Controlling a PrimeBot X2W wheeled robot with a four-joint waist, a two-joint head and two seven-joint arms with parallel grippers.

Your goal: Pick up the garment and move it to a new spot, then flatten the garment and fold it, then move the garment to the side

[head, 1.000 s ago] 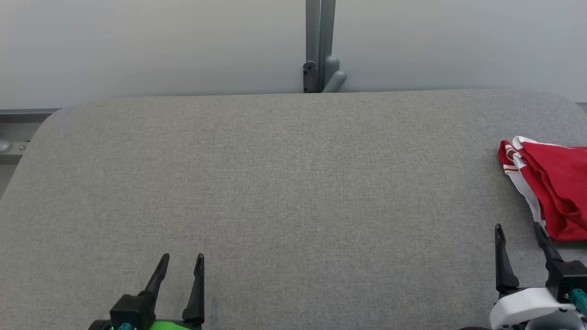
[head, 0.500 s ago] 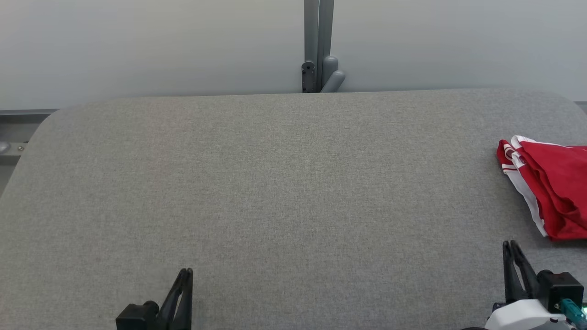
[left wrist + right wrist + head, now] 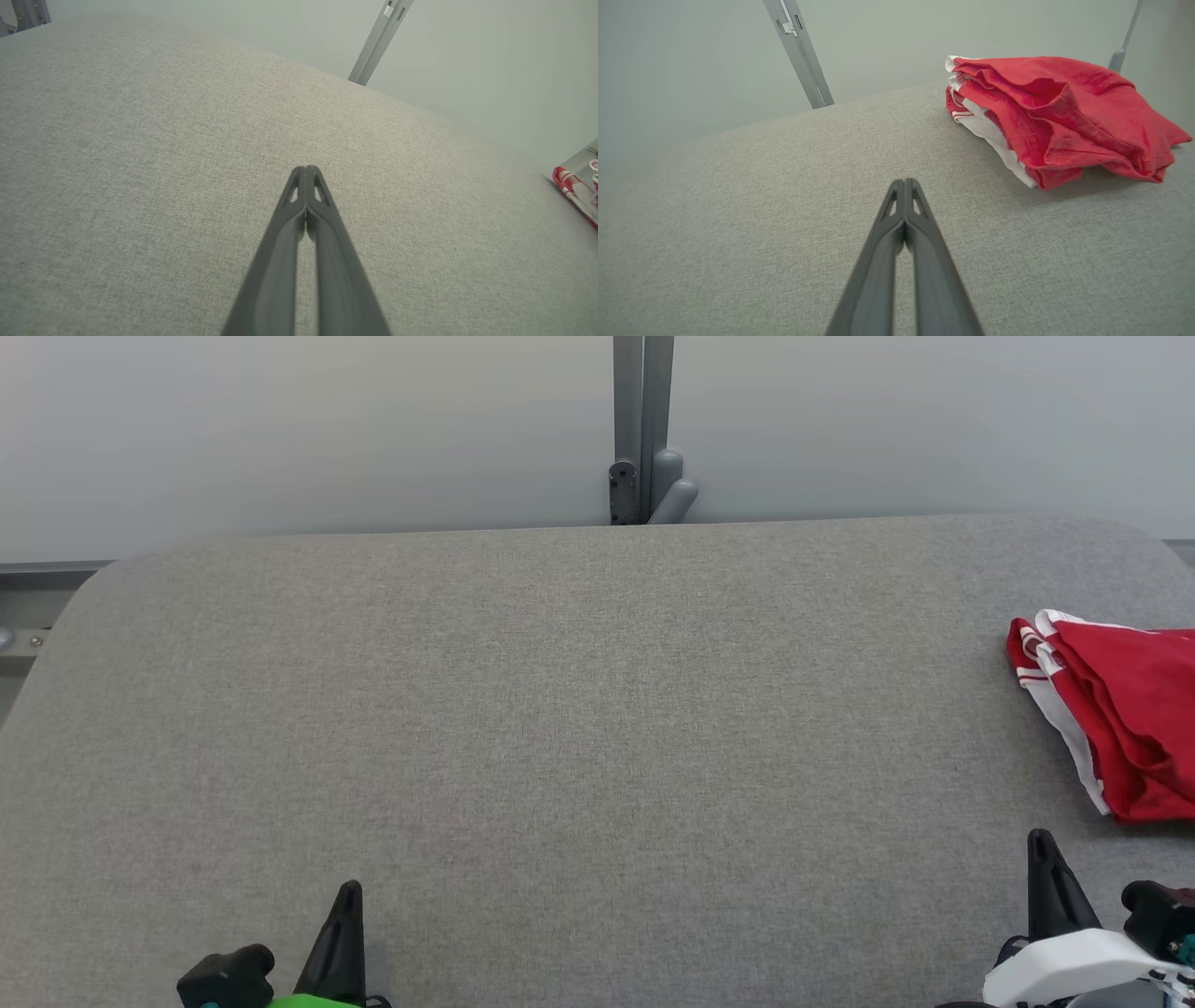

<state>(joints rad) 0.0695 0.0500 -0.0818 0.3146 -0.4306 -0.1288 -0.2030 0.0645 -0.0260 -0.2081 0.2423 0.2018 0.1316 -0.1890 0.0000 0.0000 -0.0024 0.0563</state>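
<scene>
In the head view the garment (image 3: 1116,709) runs off the frame at 3 o'clock, so its far part is cut away. What kind of garment it is cannot be told from the bundle. The left wrist view catches a red-and-white sliver of it (image 3: 567,184) at the 3 o'clock edge, too small to read. Both grippers are clipped by the bottom of the head view: the left gripper (image 3: 347,896) at 7 o'clock, with a bit of green casing below it, and the right gripper (image 3: 1041,845) at 5 o'clock above a white housing.

The right wrist view shows the garment (image 3: 1055,116) whole, at 2 o'clock from the fingers. It is a bright red cloth with white panels and thin red-and-white striped trim, gathered into a loose, rumpled stack of several layers. It lies on the grey fabric worktop (image 3: 579,709) near the worktop's 3 o'clock end, apart from both grippers.

The left gripper (image 3: 306,169) has its jaws pressed tight together on nothing, over bare worktop. The right gripper (image 3: 904,182) likewise has its jaws fully closed and empty, near the garment but not touching it. A grey post (image 3: 642,429) stands behind the worktop at 12 o'clock.
</scene>
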